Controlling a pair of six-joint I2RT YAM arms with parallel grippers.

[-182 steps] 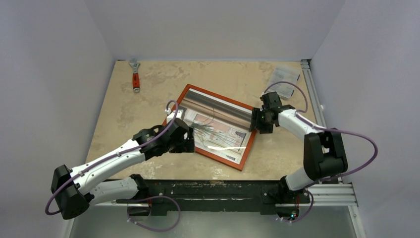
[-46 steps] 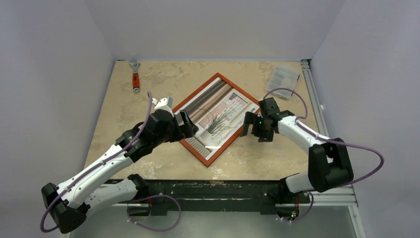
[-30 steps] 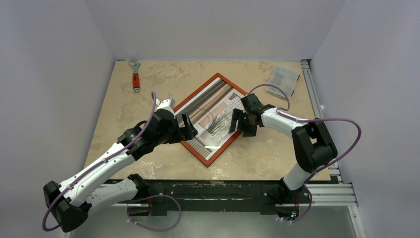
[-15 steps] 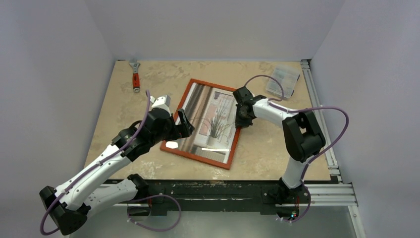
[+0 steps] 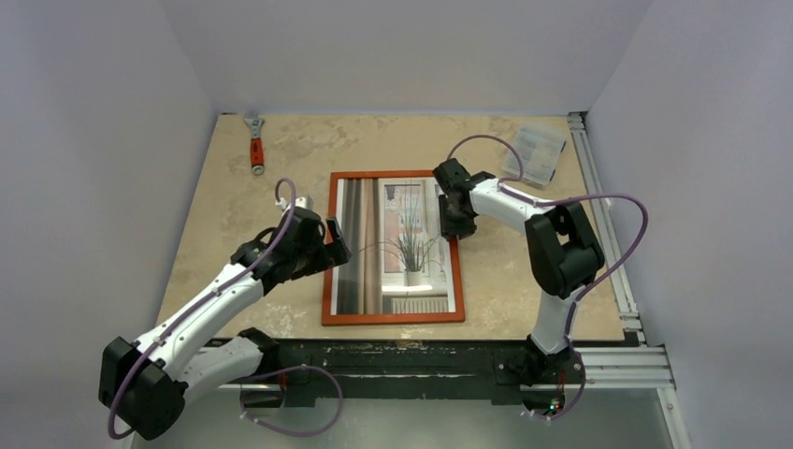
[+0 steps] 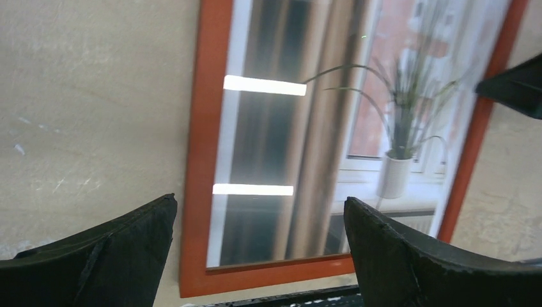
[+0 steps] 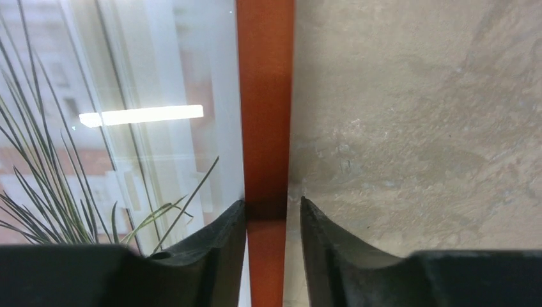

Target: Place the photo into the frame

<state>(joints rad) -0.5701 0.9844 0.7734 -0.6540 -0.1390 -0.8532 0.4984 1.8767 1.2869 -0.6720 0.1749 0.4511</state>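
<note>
Right gripper (image 7: pixel 271 203) pinches the frame (image 7: pixel 265 96) by its right rail (photo (image 7: pixel 128 160) lying inside it).

Thin orange-brown wooden frame (image 5: pixel 393 319) lies flat, upright-format, its short sides parallel to the near edge. The photo (image 5: pixel 374 253) sits inside the border, face up and filling it edge to edge. It shows a potted grassy plant at a window, brown-grey striped curtains on the left (bright glare bars across the surface).
</note>
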